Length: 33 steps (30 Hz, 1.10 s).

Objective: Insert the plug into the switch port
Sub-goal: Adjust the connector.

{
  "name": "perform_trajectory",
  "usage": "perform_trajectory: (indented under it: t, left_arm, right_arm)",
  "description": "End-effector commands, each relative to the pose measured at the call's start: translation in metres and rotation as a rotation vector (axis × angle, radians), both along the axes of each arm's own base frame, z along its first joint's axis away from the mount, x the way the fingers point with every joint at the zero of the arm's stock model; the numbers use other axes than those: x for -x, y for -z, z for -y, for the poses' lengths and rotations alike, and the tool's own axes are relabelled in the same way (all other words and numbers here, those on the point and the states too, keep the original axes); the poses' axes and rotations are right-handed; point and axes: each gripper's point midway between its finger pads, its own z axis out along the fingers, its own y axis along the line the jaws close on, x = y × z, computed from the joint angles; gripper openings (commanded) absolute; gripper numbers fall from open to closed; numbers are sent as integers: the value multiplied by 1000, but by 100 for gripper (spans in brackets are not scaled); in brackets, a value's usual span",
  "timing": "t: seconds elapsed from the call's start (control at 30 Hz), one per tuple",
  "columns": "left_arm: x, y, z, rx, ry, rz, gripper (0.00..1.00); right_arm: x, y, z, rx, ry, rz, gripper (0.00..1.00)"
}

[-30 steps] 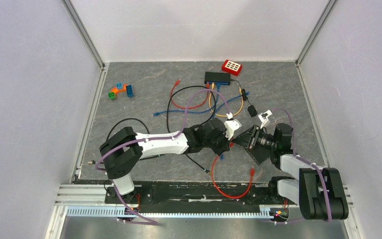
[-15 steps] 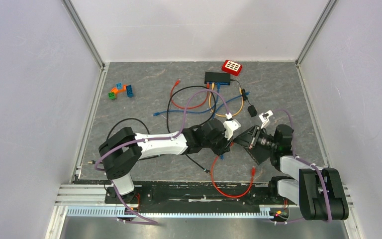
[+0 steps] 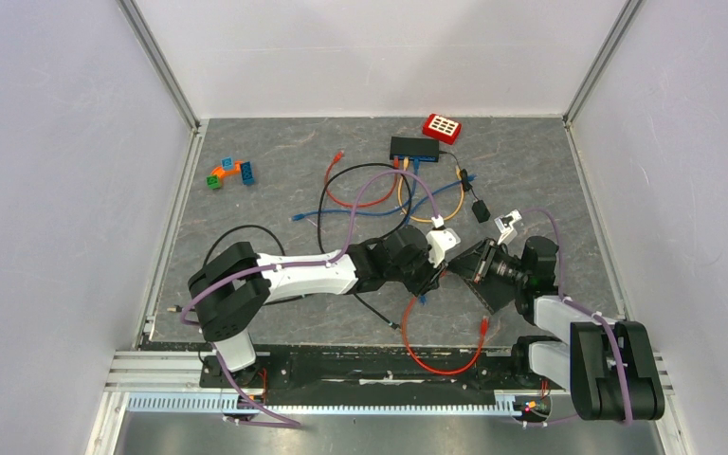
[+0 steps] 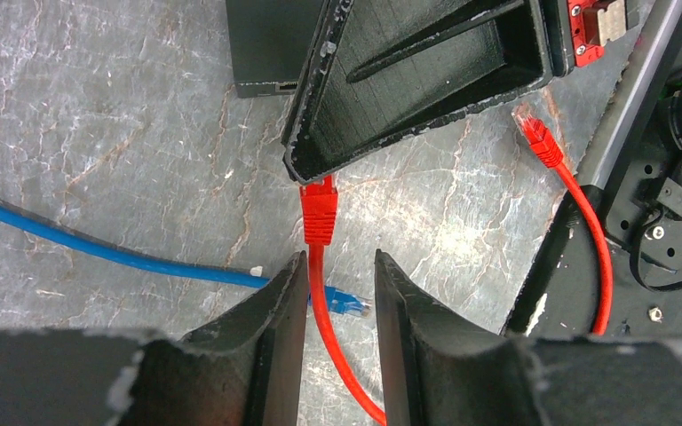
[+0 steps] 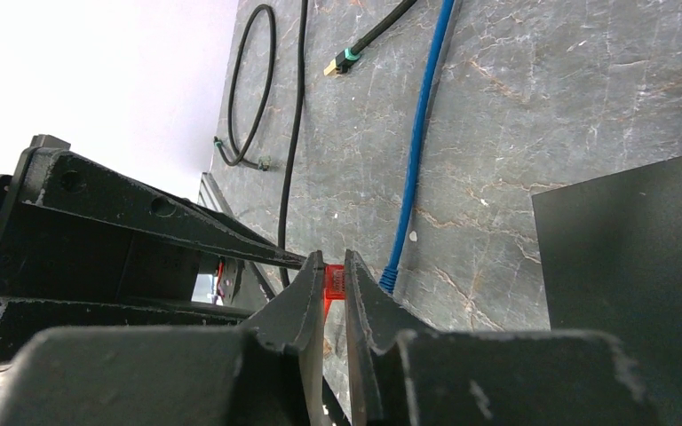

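Note:
The red plug (image 4: 320, 211) on its red cable (image 3: 436, 365) is pinched at its tip between the fingers of my right gripper (image 5: 334, 259); it shows as a red patch (image 5: 334, 282) between those fingertips. My left gripper (image 4: 340, 257) stands open around the cable just behind the plug, and its right finger is clear of the cable. The two grippers meet nose to nose near the table's front middle (image 3: 444, 272). The black switch (image 3: 414, 148) sits at the far middle with several cables plugged in.
The red cable's other plug (image 4: 540, 140) lies by the base rail. A blue plug (image 4: 346, 302) lies under my left fingers. Black, blue and yellow cables loop mid-table. A red keypad box (image 3: 442, 127), a black adapter (image 3: 480, 210) and toy blocks (image 3: 229, 173) sit farther back.
My left gripper has opened off the red cable, while my right gripper has closed on the plug's tip. Both arms stayed nearly in place.

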Motion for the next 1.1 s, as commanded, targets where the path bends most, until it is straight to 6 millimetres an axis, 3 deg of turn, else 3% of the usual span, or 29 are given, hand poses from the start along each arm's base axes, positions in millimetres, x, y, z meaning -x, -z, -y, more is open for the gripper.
perform_trajectory:
  t: [0.0,0.43,0.6,0.73,0.83,0.97,1.07]
  left_arm:
    - [-11,-12,6,51,32,58,36]
    - [-9,3,9,47,46,31,32]
    - [-9,6,10,49,49,31,22]
    - [-9,9,11,47,53,30,4]
    - [-9,7,11,64,50,40,2]
    - [-11,8,11,61,30,35,2]
    - [-14,14,13,40,0,10,2]
  right_arm:
    - [-7,-12,1,4,7,65,9]
    - [-9,-16,2,-1,20,67,9]
    - [-9,-16,2,3,22,69,9]
    - [-8,-13,3,4,26,62,9]
    - [-10,-12,4,17,29,59,11]
    - [-20,-10,11,75,50,59,24]
    - [-40,-15,29,182,102,84,46]
